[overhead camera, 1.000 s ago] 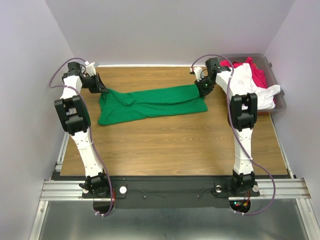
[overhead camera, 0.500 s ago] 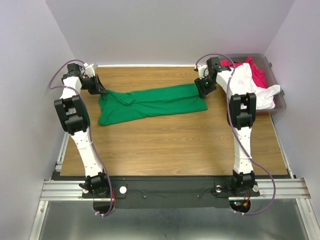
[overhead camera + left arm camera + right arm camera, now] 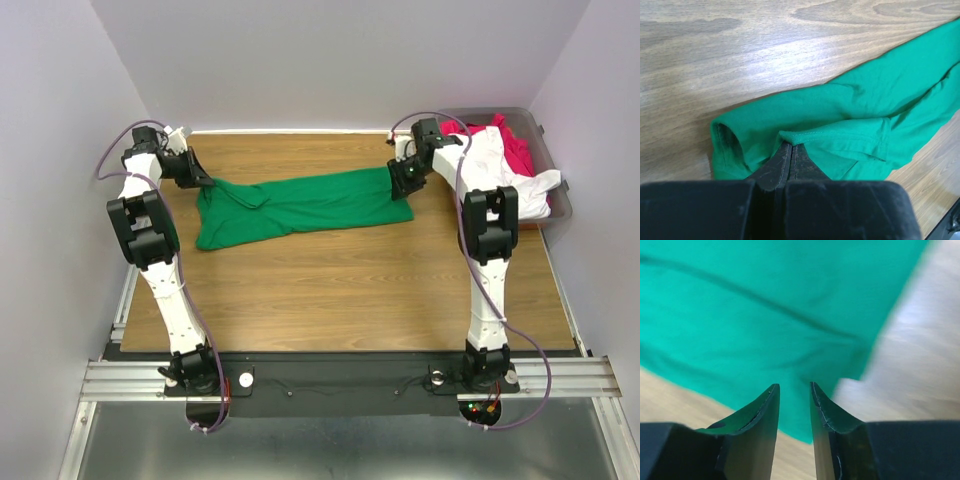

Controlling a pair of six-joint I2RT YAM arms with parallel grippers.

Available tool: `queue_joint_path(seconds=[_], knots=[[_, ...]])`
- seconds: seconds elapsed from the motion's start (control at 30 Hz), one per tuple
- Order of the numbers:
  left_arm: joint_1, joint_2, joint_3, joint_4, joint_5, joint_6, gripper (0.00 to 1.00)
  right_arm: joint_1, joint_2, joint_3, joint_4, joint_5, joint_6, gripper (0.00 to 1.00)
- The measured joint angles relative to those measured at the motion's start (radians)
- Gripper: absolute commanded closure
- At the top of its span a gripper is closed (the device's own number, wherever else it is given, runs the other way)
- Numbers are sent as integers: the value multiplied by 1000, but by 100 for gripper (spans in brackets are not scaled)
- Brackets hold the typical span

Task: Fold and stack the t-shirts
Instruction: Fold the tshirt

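Note:
A bright green t-shirt (image 3: 300,205) lies stretched out sideways across the back of the wooden table (image 3: 330,290). My left gripper (image 3: 204,180) is shut on a hemmed fold at its left end, and the left wrist view shows the fingertips (image 3: 791,145) pinching that green cloth (image 3: 865,100). My right gripper (image 3: 402,184) hovers over the shirt's right end. Its jaws (image 3: 794,386) stand apart with nothing between them, and the green cloth (image 3: 765,305) is blurred below. A white t-shirt (image 3: 500,165) and a crimson red t-shirt (image 3: 516,147) lie heaped in the bin.
A grey-brown plastic bin (image 3: 562,207) stands at the back right corner, with the white shirt reaching to its right rim. Lavender walls close in the table on three sides. Both arm bases sit on the metal rail at the near edge.
My right gripper opened and let go of the green shirt's right end, which drew slightly to the left. The left gripper kept its hold and barely moved.

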Motion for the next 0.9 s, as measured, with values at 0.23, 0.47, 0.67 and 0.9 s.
queue_joint_path(seconds=[0.23,0.47,0.67,0.9], knots=[[0,0,-29,22,2,-21,100,70,-8,6,-13,-156,26,59],[0,0,-56,38,1,-36,100,258,51,300,112,-238,173,49],[2,0,-71,44,1,-40,100,459,122,347,309,-273,323,45],[2,-1,-87,45,1,-40,100,518,254,334,571,-293,682,50]])
